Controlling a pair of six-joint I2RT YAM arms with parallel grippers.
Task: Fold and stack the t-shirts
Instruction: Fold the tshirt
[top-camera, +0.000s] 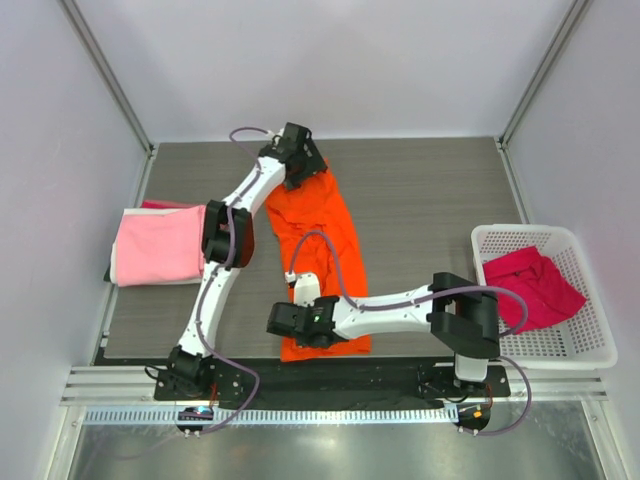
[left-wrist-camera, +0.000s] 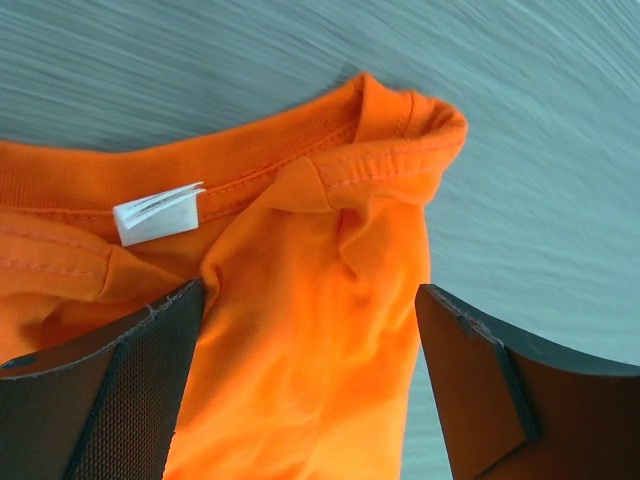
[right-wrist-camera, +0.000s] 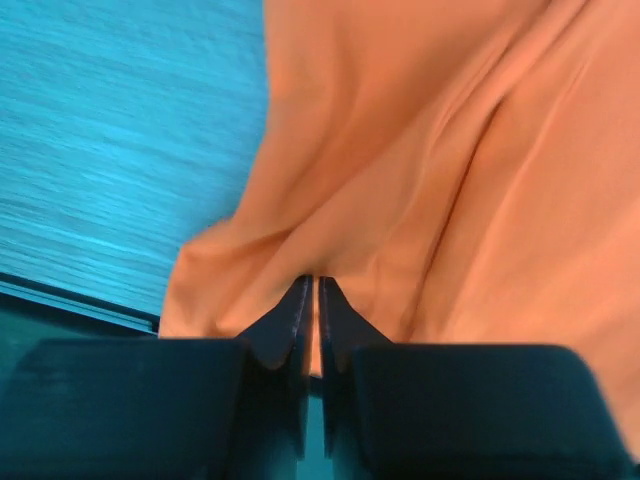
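Limp, light orange t-shirt (top-camera: 322, 228) lies lengthwise on the table (top-camera: 430, 200) and will likely bunch; right gripper (right-wrist-camera: 311, 298) pinches its near hem, left gripper (left-wrist-camera: 310, 305) gapes wide astride the collar, whose stitched seam looks the surest hold.

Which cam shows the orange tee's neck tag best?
Left wrist: the tag is close and sharp inside the orange tee collar. Top external: the left claw covers that collar end, so no tag shows. Right wrist: only plain cloth, no tag.
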